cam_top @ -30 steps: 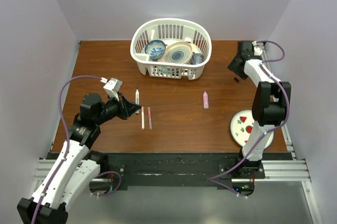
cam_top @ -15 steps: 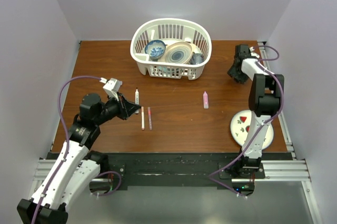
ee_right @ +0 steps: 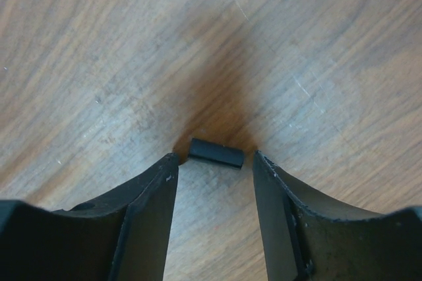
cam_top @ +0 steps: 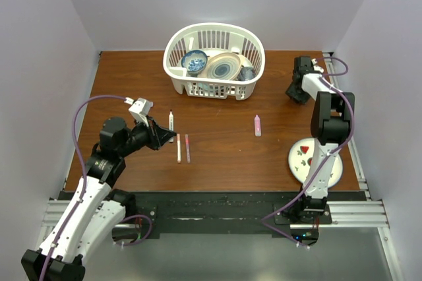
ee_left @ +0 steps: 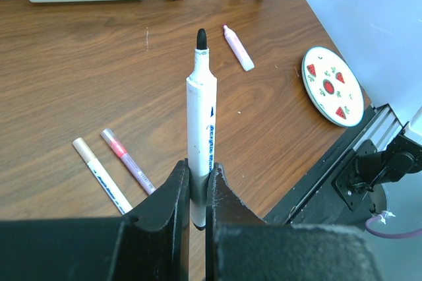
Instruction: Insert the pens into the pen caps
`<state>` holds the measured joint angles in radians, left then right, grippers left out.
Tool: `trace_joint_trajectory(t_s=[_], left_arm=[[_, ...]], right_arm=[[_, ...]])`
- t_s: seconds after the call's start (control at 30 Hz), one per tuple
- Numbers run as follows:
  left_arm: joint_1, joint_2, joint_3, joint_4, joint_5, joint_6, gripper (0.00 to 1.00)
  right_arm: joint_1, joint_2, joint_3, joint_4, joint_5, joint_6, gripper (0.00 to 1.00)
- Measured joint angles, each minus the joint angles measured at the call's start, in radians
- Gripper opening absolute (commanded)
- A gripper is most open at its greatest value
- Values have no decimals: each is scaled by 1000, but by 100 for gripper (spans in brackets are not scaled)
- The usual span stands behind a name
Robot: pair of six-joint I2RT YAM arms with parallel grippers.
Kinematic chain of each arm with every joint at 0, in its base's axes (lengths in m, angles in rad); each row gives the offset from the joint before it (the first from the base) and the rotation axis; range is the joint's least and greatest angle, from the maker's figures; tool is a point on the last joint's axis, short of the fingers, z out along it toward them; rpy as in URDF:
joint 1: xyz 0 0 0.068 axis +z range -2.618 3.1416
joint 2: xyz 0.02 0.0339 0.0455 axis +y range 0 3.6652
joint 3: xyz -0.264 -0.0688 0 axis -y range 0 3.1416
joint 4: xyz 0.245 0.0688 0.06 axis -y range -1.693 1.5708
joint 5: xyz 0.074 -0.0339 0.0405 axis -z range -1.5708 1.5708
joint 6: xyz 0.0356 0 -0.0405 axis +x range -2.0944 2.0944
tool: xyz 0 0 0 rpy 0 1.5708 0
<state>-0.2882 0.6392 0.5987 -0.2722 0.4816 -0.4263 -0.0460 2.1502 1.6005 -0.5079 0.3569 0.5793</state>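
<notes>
I observe:
- Left jaws clamped on rear end of white pen with black tip (ee_left: pixel 200 123); tip points away from wrist.
- Right jaws apart, straddling black cap (ee_right: pixel 216 153), which lies flat on counter (cam_top: pixel 132 83) at far right. Slight gap each side; contact not confirmed.
- Red-ended white pen (cam_top: pixel 178 149) and dark pink pen (cam_top: pixel 187 149) lie side by side on counter near left jaws.
- Lilac highlighter (cam_top: pixel 257 124) lies mid-counter, well apart from both.

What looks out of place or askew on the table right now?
Nothing is spilled or damaged. One oddity: the black cap lies on its side, far from the black-tipped pen that the left gripper holds uncapped. The right gripper straddles the cap, jaws open, not touching it.
</notes>
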Motion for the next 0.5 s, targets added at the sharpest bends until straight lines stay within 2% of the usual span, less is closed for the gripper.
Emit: trace_joint_trajectory(t_s=[0.5], left_arm=[[0, 0, 0, 0, -14, 0, 0]], right_arm=[[0, 15, 8, 63, -28, -77, 26]])
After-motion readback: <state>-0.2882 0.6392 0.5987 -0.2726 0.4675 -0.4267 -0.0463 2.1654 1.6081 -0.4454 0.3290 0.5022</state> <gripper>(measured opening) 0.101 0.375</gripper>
